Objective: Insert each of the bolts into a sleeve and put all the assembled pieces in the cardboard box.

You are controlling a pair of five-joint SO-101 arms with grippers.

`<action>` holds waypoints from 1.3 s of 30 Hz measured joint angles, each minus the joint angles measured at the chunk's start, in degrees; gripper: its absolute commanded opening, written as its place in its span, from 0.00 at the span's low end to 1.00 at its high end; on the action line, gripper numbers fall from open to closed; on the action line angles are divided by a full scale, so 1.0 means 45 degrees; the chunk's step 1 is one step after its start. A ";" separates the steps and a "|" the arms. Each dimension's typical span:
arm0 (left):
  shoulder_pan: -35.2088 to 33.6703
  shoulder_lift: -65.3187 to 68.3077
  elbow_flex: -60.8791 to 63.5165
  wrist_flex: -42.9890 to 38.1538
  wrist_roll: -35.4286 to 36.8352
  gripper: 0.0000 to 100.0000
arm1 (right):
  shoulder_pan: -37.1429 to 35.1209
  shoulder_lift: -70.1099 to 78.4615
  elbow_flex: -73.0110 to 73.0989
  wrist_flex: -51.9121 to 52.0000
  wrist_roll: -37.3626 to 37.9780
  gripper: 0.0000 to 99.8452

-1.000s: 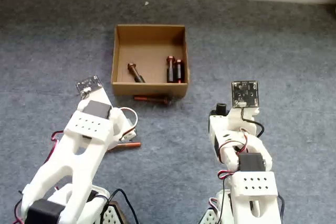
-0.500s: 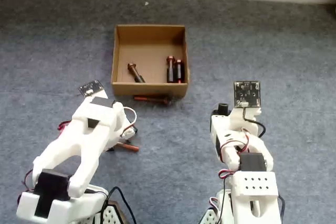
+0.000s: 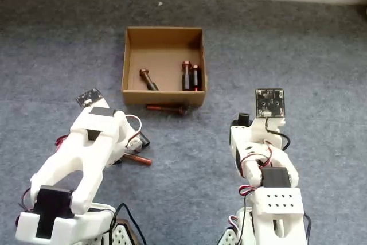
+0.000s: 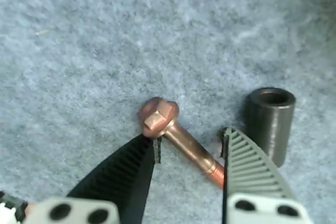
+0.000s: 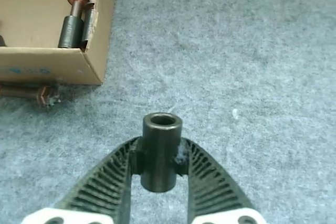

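Grey carpet-like surface [image 3: 298, 44] carries all items. Left claw [image 4: 190, 141] is spread, its two ribbed fingers standing on either side of a copper bolt [image 4: 176, 135] that lies flat on the surface; one fingertip sits just beside the hexagonal head, the other near the threaded end, and the bolt is not pinched. Just beyond that second finger lies a loose sleeve [image 4: 270, 121], dark and cylindrical, bore visible, apart from the bolt. In the high view the same bolt [image 3: 139, 159] lies beside the left arm, well short of the box. Right claw [image 5: 159, 155] is pressed onto a held sleeve [image 5: 161, 127], gripped at its lower half and standing upright between the fingers with its open bore facing up, clear of the surface. Cardboard box [image 3: 163, 31] stands ahead of both arms, open at the top. Inside, against the wall nearer the right arm, lie two assembled pieces [image 3: 191, 76] side by side, copper bolt heads projecting from dark sleeves; the right wrist view shows them [image 5: 73, 22] in the box corner. A boxed bolt [image 3: 148, 78] in a sleeve lies tilted on the box floor toward the opposite side. Outside, an outer bolt [image 3: 166, 108] lies along the foot of the near wall, just beside the cardboard.
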 measured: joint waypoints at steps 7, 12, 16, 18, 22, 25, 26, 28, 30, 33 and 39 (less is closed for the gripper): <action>-0.0078 0.0039 -0.0098 -0.0332 -0.0039 0.03 | 0.0000 0.0000 0.0000 0.0000 0.0000 0.00; -0.0215 0.0039 -0.0117 -0.0430 -0.0020 0.01 | 0.0000 0.0000 0.0000 0.0000 0.0000 0.00; -0.0234 0.0039 -0.0117 -0.0430 -0.0020 0.01 | 0.0000 0.0000 0.0000 0.0000 0.0000 0.00; -0.0234 0.0039 -0.0117 -0.0430 -0.0020 0.01 | 0.0000 0.0000 0.0000 0.0000 0.0000 0.00; -0.0234 0.0137 -0.0332 -0.0371 -0.0020 0.01 | 0.0000 0.0000 0.0000 0.0000 0.0000 0.00; -0.0215 0.0176 -0.0625 -0.0332 -0.0020 0.01 | 0.0000 0.0000 0.0000 0.0000 0.0000 0.00; -0.0137 0.0195 -0.0723 -0.0313 -0.0039 0.01 | 0.0000 0.0000 0.0000 0.0000 0.0000 0.00; -0.0137 0.0176 -0.0840 -0.0313 -0.0039 0.01 | 0.0000 0.0000 0.0000 0.0000 0.0000 0.00; -0.0137 -0.0195 -0.0840 -0.0332 -0.0234 0.01 | 0.0000 0.0000 0.0000 0.0000 0.0000 0.00; -0.0137 -0.1465 -0.0840 -0.0332 -0.0742 0.01 | 0.0000 -0.0020 0.0000 0.0176 0.0000 0.00; -0.0156 -0.5529 -0.0781 -0.0059 -0.1934 0.01 | -0.0020 -0.0078 0.0000 0.0586 0.0000 0.00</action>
